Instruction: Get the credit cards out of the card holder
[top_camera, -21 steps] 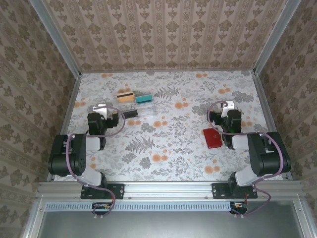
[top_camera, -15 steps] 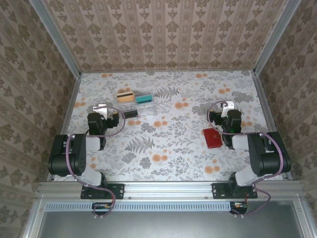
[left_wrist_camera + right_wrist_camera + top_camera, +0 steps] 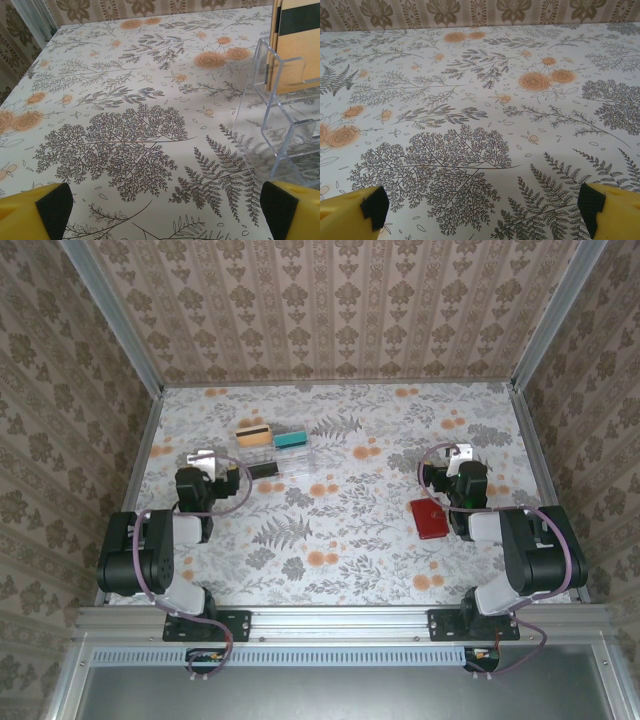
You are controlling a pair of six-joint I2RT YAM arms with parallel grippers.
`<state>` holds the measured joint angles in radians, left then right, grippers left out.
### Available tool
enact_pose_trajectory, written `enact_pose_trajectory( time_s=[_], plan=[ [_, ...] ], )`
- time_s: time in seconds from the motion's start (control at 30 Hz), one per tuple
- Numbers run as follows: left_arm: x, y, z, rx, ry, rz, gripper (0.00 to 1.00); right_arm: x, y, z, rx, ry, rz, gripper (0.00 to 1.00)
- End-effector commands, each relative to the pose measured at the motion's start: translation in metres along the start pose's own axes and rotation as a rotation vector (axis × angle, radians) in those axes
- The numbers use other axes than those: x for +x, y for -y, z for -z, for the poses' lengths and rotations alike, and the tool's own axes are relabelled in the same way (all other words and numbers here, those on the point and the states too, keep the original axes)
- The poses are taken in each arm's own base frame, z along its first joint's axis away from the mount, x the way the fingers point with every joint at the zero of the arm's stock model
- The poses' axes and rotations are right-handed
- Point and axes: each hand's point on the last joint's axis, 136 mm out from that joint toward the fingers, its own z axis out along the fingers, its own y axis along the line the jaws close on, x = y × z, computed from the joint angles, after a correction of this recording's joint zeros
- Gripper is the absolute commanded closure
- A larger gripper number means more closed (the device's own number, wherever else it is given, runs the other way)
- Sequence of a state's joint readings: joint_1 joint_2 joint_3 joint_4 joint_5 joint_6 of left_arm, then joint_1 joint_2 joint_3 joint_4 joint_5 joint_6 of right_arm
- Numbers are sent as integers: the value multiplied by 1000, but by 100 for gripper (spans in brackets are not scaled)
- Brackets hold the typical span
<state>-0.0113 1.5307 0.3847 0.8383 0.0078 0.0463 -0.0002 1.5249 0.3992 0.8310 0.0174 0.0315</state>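
The red card holder [image 3: 432,519] lies closed and flat on the table, just left of my right arm. A tan credit card with a dark stripe [image 3: 254,434] [image 3: 297,45] stands in a clear plastic tray [image 3: 287,454] [image 3: 280,125], and a teal card [image 3: 291,440] stands beside it. A black card [image 3: 263,470] sits at the tray's near left end. My left gripper [image 3: 205,462] [image 3: 167,215] is open over bare table, left of the tray. My right gripper [image 3: 458,458] [image 3: 482,215] is open too, beyond the card holder, with nothing between its yellow fingers [image 3: 355,212].
The floral table [image 3: 340,530] is walled on three sides by patterned panels, with metal posts at the back corners. A metal rail [image 3: 340,620] runs along the near edge where both arm bases are bolted.
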Motion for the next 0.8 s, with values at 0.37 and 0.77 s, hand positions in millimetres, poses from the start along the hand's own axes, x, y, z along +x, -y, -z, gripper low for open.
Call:
enact_pose_trajectory(
  time_s=[0.37, 0.77],
  plan=[
    [-72, -44, 52, -195, -224, 258, 0, -55, 21, 33, 140, -82, -135, 0],
    [-89, 11, 118, 60, -333, 508, 0, -47, -1, 106, 86, -281, -468, 0]
  ],
)
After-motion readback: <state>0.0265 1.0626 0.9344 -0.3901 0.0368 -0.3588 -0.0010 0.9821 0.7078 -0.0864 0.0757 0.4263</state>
